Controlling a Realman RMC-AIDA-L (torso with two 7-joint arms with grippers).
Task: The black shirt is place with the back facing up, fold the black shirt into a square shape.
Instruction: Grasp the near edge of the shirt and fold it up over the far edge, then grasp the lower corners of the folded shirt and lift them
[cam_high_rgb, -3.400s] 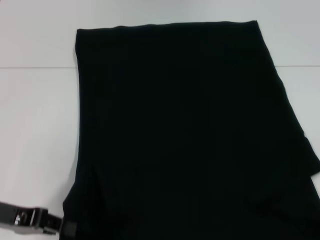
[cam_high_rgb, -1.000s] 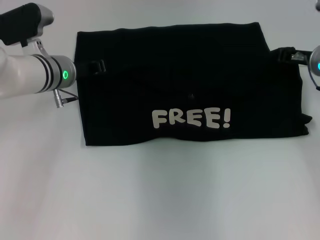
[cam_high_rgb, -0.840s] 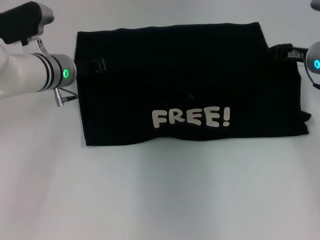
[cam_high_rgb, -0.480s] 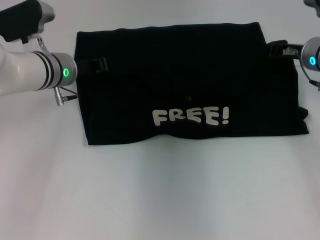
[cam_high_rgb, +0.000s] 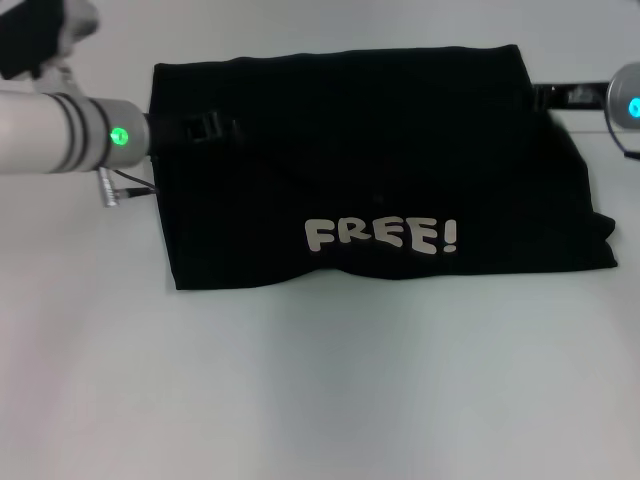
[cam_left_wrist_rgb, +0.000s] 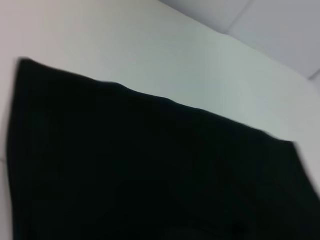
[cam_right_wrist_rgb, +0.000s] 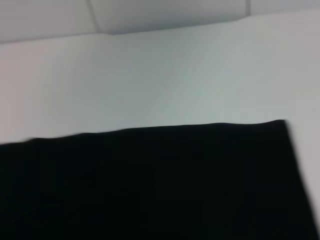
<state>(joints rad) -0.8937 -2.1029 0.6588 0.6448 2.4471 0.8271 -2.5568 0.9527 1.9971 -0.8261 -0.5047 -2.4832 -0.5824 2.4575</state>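
The black shirt (cam_high_rgb: 380, 150) lies on the white table as a wide folded rectangle, with the white lettering "FREE!" (cam_high_rgb: 382, 235) facing up near its front edge. My left gripper (cam_high_rgb: 212, 127) is over the shirt's far left part, black against the black cloth. My right gripper (cam_high_rgb: 548, 96) is at the shirt's far right edge. The shirt's right end is a little rumpled. The left wrist view shows plain black cloth (cam_left_wrist_rgb: 150, 170) with its far edge. The right wrist view shows the cloth (cam_right_wrist_rgb: 150, 180) and one far corner.
The white table (cam_high_rgb: 320, 380) stretches in front of the shirt and on both sides. My left arm's white forearm (cam_high_rgb: 50, 135) with a green light reaches in from the left. Part of my right wrist (cam_high_rgb: 625, 105) shows at the right edge.
The shirt's near part has been folded back, so "FREE!" now shows. In the last second my left gripper moved up over the cloth and my right gripper moved up and left.
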